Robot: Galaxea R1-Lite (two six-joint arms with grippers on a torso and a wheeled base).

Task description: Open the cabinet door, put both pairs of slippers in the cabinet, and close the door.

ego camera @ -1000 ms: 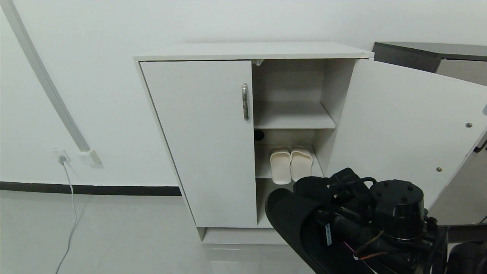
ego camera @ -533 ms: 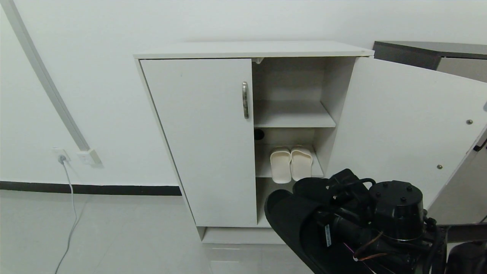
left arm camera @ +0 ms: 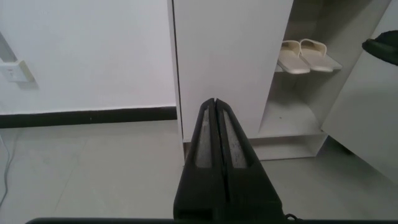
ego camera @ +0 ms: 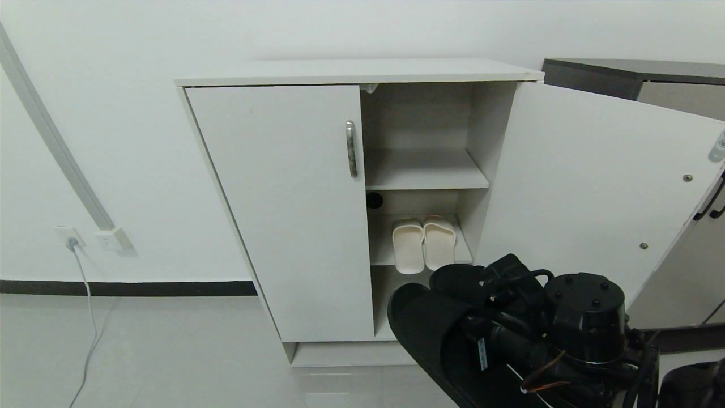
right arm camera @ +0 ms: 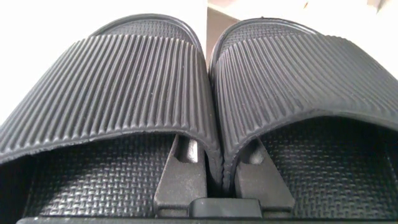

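My right jaws are clamped on the black slippers (ego camera: pixel 436 328), one finger tucked under each ribbed strap so the two adjoining inner side walls are pinched together (right arm camera: pixel 208 124). The pair hangs in the air low before the open half of the cabinet (ego camera: pixel 351 71), in front of the gap under the middle shelf (ego camera: pixel 379 243). I judge them light and rubbery. The soles should flex and sag away from the pinch, and the ribbing should keep them from sliding out. That shared inner wall near the strap looks like the right hold, because it keeps both shoes moving as one. A grip at the toes or heels would probably let them fan apart. The white slippers (ego camera: pixel 423 250) sit side by side at the front edge of the middle shelf, so the bottom shelf (left arm camera: pixel 292 118) seems the roomier spot. The right door (ego camera: pixel 589 187) stands wide open and the left door (ego camera: pixel 283 209) is shut. My left jaws are pressed together on nothing, above the floor before the left door.
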